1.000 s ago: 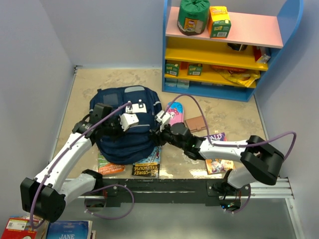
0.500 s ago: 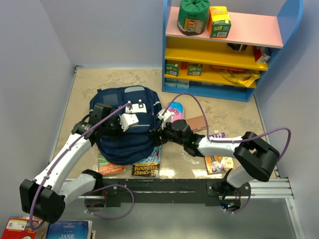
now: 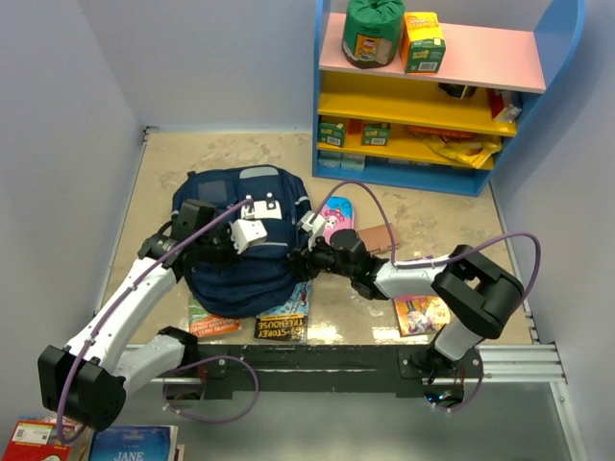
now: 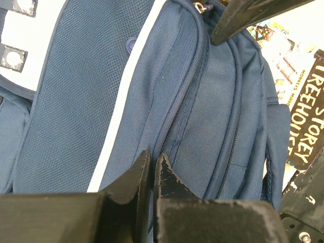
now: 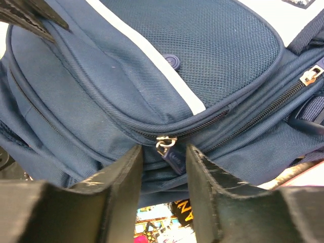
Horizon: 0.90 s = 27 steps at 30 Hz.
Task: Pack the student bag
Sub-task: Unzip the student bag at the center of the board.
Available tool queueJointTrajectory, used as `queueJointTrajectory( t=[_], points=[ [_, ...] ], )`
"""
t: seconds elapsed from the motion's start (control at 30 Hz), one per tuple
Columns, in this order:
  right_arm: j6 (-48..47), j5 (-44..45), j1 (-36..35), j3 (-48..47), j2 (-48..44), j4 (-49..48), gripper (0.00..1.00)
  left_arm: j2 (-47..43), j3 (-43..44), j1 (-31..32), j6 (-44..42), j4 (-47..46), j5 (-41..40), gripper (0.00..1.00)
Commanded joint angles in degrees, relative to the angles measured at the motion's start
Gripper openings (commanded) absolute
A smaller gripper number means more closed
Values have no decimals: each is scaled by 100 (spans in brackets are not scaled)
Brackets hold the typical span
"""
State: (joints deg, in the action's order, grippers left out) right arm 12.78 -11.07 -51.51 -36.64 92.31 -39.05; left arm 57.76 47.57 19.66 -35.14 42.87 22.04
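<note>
1. Student bag (image 3: 245, 283) flat on the left half of the surface (image 3: 192, 154), front face up, light patches turned toward the far edge, lower end close to the near edge.
2. Room around it: only a narrow bare strip toward the left edge; a wider bare band toward the far edge; open, sandy-coloured ground through the middle, between the bag and the right edge.
3. Left hand (image 4: 153, 157) reaching in from the near-left corner, over the bag's middle. Fingers together, tips against navy fabric just beside a zip seam; cannot tell whether any cloth is pinched.
4. Right hand (image 5: 163, 149) lying low across the surface from the near-right corner, at the bag's right flank. Fingers apart, one on either side of a metal zip pull (image 5: 166, 144), not pressing on it.
5. Both hands near each other over the same side of the bag, apart.
6. Under the bag's near end: a Treehouse book (image 3: 283, 327) and an orange-green book (image 3: 213, 325), both poking out toward the near edge.
7. Just beside the bag's right side: pink pencil case (image 3: 336, 216), then a brown flat item (image 3: 378, 237); another colourful book (image 3: 423, 312) toward the near-right corner.
8. Far-right corner filled by a blue shelf unit (image 3: 332, 96) with pink and yellow boards, cartons and packets on them.
9. Pale walls (image 3: 67, 144) closing the left, far and right sides; metal rail (image 3: 384, 360) along the near edge.
</note>
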Motion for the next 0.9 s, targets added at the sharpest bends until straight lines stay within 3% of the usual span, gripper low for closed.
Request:
queueJointTrajectory(
  t=[0.0, 0.33, 0.47, 0.73, 0.87],
  points=[
    [304, -659, 61, -89, 120, -366, 37, -63, 244, 47, 95, -394, 283, 0],
    [550, -739, 167, 280, -134, -446, 18, -19, 288, 47, 138, -446, 327, 0],
    [656, -616, 158, 430, -327, -490, 0, -10, 314, 47, 139, -429, 371, 0],
    [814, -177, 88, 18, -548, 238, 0, 95, 437, 90, 156, -359, 459, 0],
    [805, 385, -315, -466, -521, 977, 0, 113, 437, 161, 200, -350, 476, 0]
  ],
)
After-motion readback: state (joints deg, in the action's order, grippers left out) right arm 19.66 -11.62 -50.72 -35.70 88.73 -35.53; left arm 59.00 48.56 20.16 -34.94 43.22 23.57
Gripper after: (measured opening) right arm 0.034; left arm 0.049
